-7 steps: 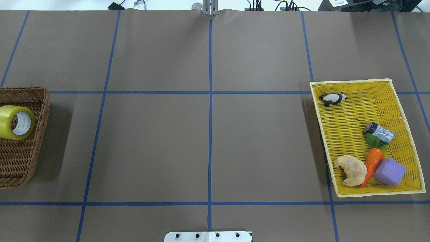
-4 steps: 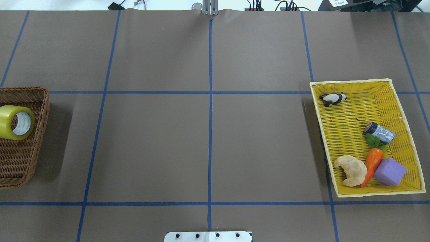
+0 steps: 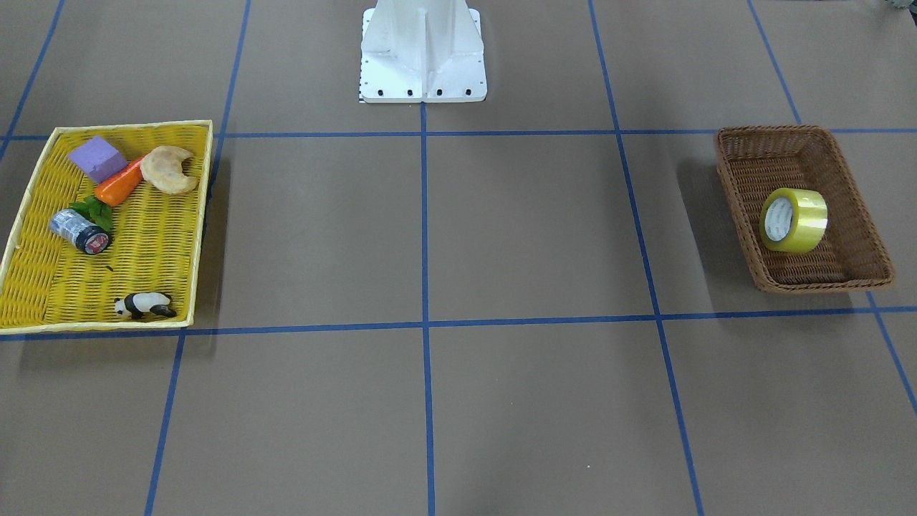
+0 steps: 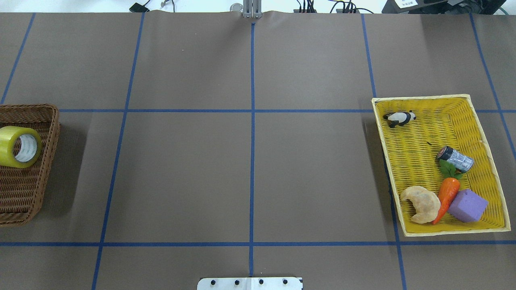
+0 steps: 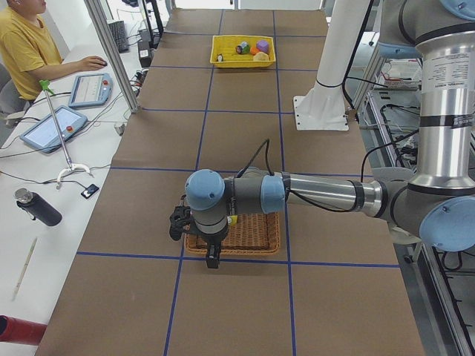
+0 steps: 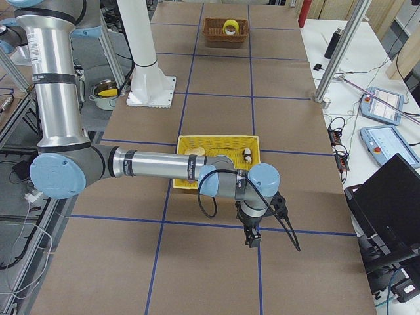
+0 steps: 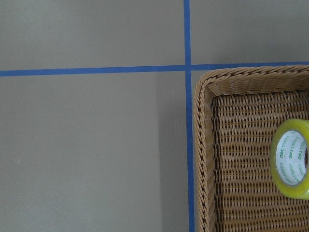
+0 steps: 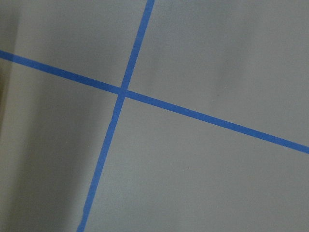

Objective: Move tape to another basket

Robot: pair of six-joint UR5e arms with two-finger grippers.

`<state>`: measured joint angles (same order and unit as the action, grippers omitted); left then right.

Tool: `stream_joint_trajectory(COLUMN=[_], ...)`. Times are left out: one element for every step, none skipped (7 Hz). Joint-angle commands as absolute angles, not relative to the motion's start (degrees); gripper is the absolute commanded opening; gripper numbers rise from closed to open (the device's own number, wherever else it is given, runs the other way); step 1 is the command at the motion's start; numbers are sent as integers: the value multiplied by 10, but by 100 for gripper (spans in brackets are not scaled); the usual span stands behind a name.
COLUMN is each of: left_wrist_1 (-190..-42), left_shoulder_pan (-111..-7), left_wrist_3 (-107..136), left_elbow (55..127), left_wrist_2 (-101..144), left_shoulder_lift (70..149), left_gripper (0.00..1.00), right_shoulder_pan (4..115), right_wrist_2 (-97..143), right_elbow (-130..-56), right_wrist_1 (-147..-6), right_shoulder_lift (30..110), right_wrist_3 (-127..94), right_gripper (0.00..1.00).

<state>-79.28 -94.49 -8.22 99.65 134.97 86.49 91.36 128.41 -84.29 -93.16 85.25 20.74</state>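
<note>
The yellow tape roll (image 4: 16, 147) lies on its side in the dark-brown wicker basket (image 4: 44, 108) at the table's left end. It also shows in the front view (image 3: 794, 220) and at the right edge of the left wrist view (image 7: 292, 159), inside the basket (image 7: 203, 145). My left gripper (image 5: 213, 256) hangs above the basket's outer edge, seen only in the exterior left view; I cannot tell if it is open. My right gripper (image 6: 251, 239) hangs beyond the yellow tray (image 6: 216, 138), seen only in the exterior right view; I cannot tell its state.
The shallow yellow tray (image 4: 419, 98) at the right end holds a toy panda (image 4: 399, 118), a silver-grey roll (image 4: 456, 158), a carrot (image 4: 447, 197), a croissant (image 4: 421, 204) and a purple block (image 4: 467, 205). The robot's white base (image 3: 423, 50) stands at mid-table. Blue tape lines grid the brown table.
</note>
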Motion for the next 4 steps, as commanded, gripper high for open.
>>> stream_joint_trajectory(left_wrist_1=[-794,-794,-794,-793], left_shoulder_pan=[-945,-945,-945,-945], left_wrist_3=[-83,-83,-82,-82], left_elbow=[996,996,996,996], left_wrist_2=[1350,1350,1352,1353], left_shoulder_lift=[865,865,865,865], left_gripper=[99,99,99,99], right_shoulder_pan=[914,913,913,913], right_wrist_2=[1284,1284,1284,1284], right_elbow=[-843,-843,-843,-841], right_wrist_1=[-932,-932,-932,-932], right_shoulder_lift=[853,853,853,853], right_wrist_3=[207,207,207,207], right_gripper=[100,100,100,100])
